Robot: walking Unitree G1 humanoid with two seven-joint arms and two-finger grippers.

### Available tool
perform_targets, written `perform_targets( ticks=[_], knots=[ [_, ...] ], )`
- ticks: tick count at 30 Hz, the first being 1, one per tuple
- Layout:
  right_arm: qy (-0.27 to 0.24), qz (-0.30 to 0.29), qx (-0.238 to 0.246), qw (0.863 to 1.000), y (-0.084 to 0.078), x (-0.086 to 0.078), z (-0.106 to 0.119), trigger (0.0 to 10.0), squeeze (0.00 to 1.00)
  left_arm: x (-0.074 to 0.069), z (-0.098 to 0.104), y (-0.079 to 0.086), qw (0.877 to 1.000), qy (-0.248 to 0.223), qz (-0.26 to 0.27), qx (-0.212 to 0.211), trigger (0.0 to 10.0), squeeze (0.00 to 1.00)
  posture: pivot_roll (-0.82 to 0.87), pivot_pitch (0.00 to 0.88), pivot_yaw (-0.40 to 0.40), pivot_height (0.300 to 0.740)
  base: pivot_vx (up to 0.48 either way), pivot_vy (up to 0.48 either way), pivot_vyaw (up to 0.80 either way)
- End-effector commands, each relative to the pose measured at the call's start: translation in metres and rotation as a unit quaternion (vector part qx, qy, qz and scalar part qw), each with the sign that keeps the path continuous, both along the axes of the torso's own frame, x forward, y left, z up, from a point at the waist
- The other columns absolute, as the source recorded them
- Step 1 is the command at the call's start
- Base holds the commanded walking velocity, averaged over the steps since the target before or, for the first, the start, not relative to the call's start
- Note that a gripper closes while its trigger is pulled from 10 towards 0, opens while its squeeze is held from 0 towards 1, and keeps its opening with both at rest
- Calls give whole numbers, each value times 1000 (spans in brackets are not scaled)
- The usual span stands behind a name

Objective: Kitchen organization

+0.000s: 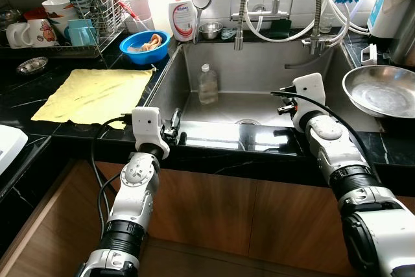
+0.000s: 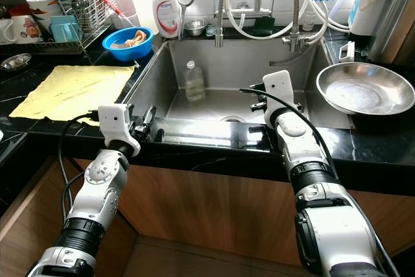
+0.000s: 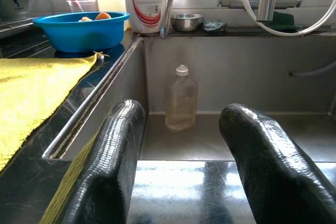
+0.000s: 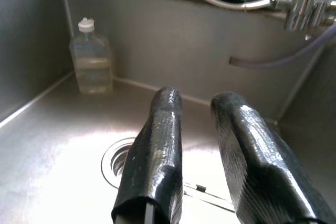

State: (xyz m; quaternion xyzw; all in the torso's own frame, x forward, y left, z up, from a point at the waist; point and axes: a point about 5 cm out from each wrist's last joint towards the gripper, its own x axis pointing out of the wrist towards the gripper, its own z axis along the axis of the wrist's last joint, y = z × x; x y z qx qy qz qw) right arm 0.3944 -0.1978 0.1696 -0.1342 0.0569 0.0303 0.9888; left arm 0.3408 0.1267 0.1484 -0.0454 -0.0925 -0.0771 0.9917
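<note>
In the steel sink's [image 1: 272, 105] back-left corner you see an upright clear plastic bottle [image 1: 207, 85]; both ribbed black grippers, left [image 3: 181, 169] and right [image 4: 202, 156], hold empty, parted jaws.

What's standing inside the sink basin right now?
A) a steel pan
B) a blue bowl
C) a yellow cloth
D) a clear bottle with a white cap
D: the clear bottle with a white cap stands upright on the floor of the sink, near its back left corner, with both grippers short of it.
</note>
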Motion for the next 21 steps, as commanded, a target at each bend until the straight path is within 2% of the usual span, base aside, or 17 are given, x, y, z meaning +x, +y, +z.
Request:
perform_targets(
  ticks=[1,6,8,10,11,15,19,21],
  knots=[
    [-33,4,0,999,4,2,17,10000,0,0,3,4,1000,-3,3,5,10000,0,-182,0,107,740,0,0,0],
    [-74,-3,-20,997,0,0,44,10000,0,0,3,1,1000,-2,-1,4,10000,0,-193,0,110,740,0,0,0],
    [-98,-22,-48,994,-6,-3,71,10000,0,0,2,-1,1000,-1,-5,2,10000,0,-193,0,110,740,0,0,0],
    [-95,-29,-58,993,-9,-4,77,10000,0,1,1,-2,1000,0,-7,2,10000,0,-209,0,113,740,0,0,0],
    [-81,-28,-69,994,-9,-4,78,10000,1000,1,1,-3,1000,1,-8,2,10000,0,-213,0,114,740,0,0,0],
    [-52,-44,-95,993,-11,-8,79,10000,1000,0,0,-3,1000,2,-10,1,10000,0,-216,0,113,740,0,0,0],
    [3,-46,-137,989,-14,-13,69,10000,1000,0,-1,-4,1000,4,-13,3,10000,0,-219,0,113,740,0,0,0],
    [15,-53,-134,989,-15,-14,65,10000,1000,0,-1,-4,1000,4,-14,4,10000,0,-218,0,113,740,0,0,0]
  ],
)
